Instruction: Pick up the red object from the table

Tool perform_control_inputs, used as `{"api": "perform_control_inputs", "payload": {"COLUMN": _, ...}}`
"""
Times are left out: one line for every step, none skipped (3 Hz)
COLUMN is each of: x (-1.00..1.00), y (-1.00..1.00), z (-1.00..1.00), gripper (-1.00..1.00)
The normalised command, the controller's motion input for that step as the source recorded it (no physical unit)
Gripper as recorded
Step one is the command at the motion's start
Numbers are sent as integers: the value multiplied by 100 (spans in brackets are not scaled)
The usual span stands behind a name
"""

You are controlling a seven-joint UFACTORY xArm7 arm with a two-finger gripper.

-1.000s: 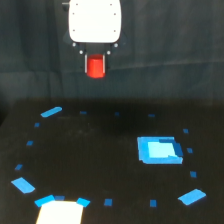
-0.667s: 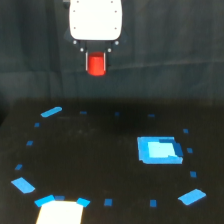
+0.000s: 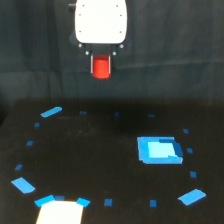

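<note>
Barely shifted from a second ago, the gripper point(image 3: 102, 67) hangs high at the far side with its fingers clenched on the red object point(image 3: 102, 68), well above the table point(image 3: 100, 150). Holding well now likely means steady pressure and no sideways jolt, since only the two fingers hold the object.

Gripper raised, pointing straight down, jaws closed on its load.

The white gripper body point(image 3: 100, 21) hangs high in the exterior view, well above the table point(image 3: 100, 165). Its two dark fingers point(image 3: 92, 64) drop vertically from the underside, and the gripper point(image 3: 102, 67) clamps the red object point(image 3: 102, 68) between them.
</note>
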Motion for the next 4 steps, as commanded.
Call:
{"api": "perform_control_inputs", "payload": {"x": -31, "y": -10, "z": 84, "gripper": -66}}
{"api": "perform_control_inputs", "payload": {"x": 15, "y": 25, "z": 94, "gripper": -100}}
{"api": "perform_control_inputs", "payload": {"x": 42, "y": 19, "z": 36, "gripper": -100}}
{"api": "perform_control_inputs", "payload": {"x": -24, "y": -1, "z": 100, "gripper": -84}}
